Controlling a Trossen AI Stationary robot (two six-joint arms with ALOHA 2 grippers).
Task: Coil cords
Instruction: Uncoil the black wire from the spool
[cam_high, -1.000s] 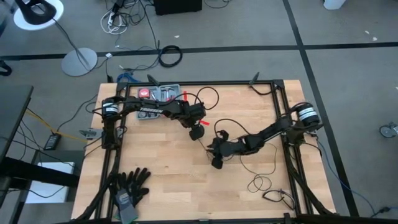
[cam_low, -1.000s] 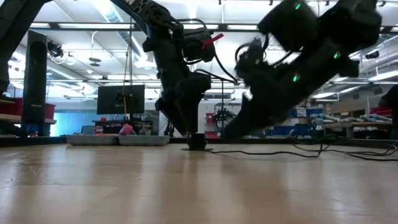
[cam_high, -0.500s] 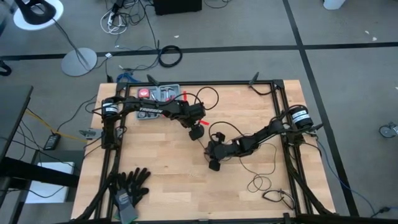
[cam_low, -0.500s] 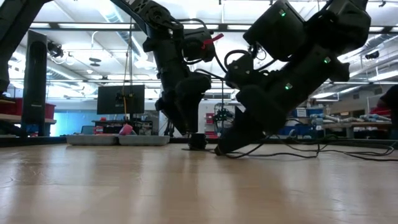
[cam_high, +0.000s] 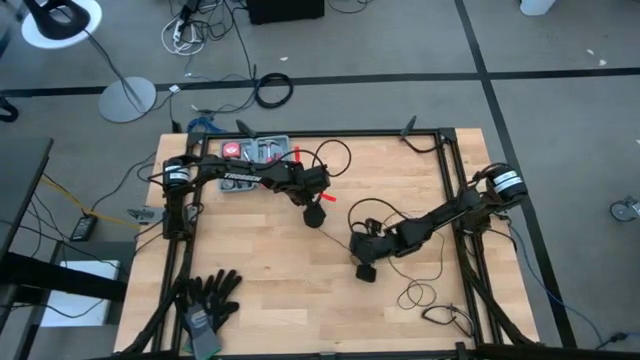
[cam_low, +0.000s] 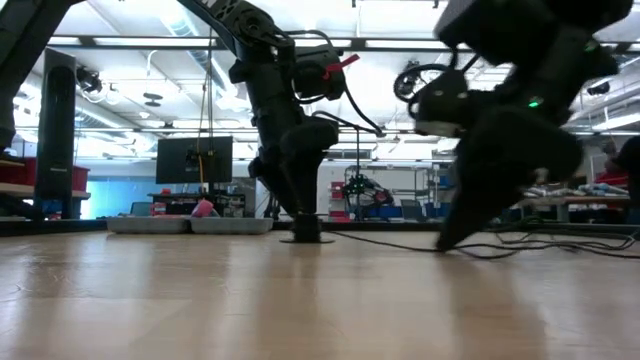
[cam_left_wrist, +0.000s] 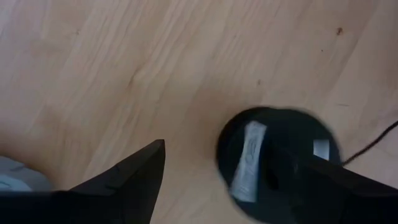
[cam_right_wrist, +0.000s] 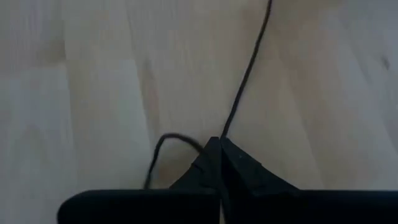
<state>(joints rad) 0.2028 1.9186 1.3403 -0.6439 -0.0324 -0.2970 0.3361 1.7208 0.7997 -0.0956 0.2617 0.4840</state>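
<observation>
The cord is a thin black wire (cam_high: 436, 262) ending in a round black disc (cam_left_wrist: 277, 158). The disc lies flat on the wood mid-table. My left gripper (cam_high: 314, 218) points steeply down at it, open, one finger over the disc and the other beside it over bare wood. The wire runs slack across the table toward the right. My right gripper (cam_high: 365, 271) slants down to the table nearer the front, shut on the wire (cam_right_wrist: 247, 74). More slack wire loops (cam_high: 418, 294) lie near the right front corner. My left gripper has one finger (cam_left_wrist: 311, 180) on the disc's top face (cam_left_wrist: 249, 158), coming from above; the disc stays flat on the table. My right gripper pinches the wire (cam_right_wrist: 225, 127) between its fingertips, slanting down from the table's right. One strand leads away ahead and a short bend (cam_right_wrist: 163, 142) curls out beside the fingers, both on the wood.
A grey tray (cam_high: 258, 152) with tools stands at the far left behind the left arm. Black gloves (cam_high: 210, 298) lie at the near left corner. A short cable with a plug (cam_high: 447, 318) lies near the right front corner. Black frame rails (cam_high: 452, 160) edge the table.
My right gripper first went a little toward the left gripper, its tip down at the table. It then drew back toward the table's right and near edges, pointing more steeply down. The wire beside it has shifted with it. The left gripper and the disc stayed put.
</observation>
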